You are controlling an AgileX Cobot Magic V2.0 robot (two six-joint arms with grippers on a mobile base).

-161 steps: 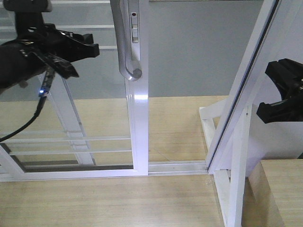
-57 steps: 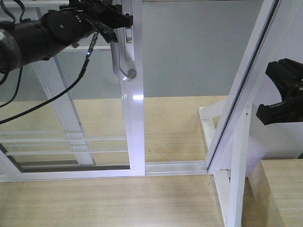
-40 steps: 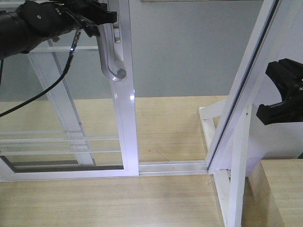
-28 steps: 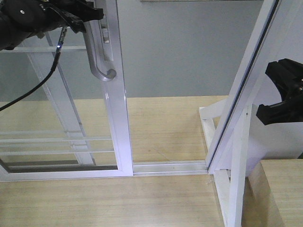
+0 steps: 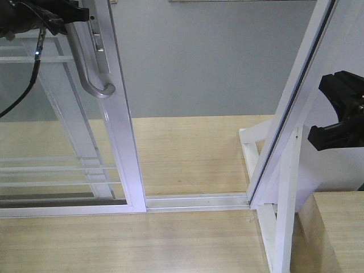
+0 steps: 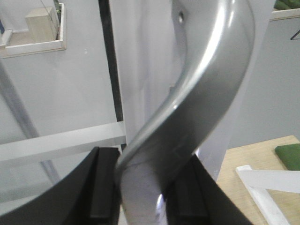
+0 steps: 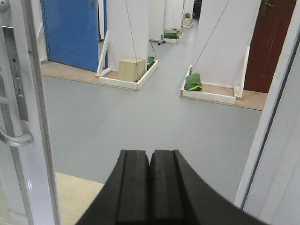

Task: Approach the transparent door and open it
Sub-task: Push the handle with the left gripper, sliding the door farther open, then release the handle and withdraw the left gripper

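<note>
The transparent door [image 5: 122, 148] is a white-framed glass panel with thin horizontal bars, standing left of centre in the front view. Its curved grey handle [image 5: 91, 77] hangs on the stile. My left gripper [image 5: 77, 12] reaches in from the top left and is shut on the upper part of that handle. In the left wrist view the handle [image 6: 201, 93] fills the frame, and the gripper [image 6: 145, 192] has black fingers [image 6: 101, 187] pressed on both sides of it. My right gripper [image 5: 341, 116] hangs at the right beside the frame post, shut [image 7: 150, 187] on nothing.
A slanted white frame post [image 5: 296, 102] stands right, with the floor track [image 5: 199, 200] running from it to the door. A wooden block [image 5: 335, 233] sits at bottom right. Beyond the opening are grey floor, a blue door [image 7: 70, 33], a wooden box [image 7: 131, 69] and green bags [image 7: 193, 83].
The left gripper moved onto the handle, closed on it and drew the door leftward. The gap between door and post has widened. The right arm has not moved.
</note>
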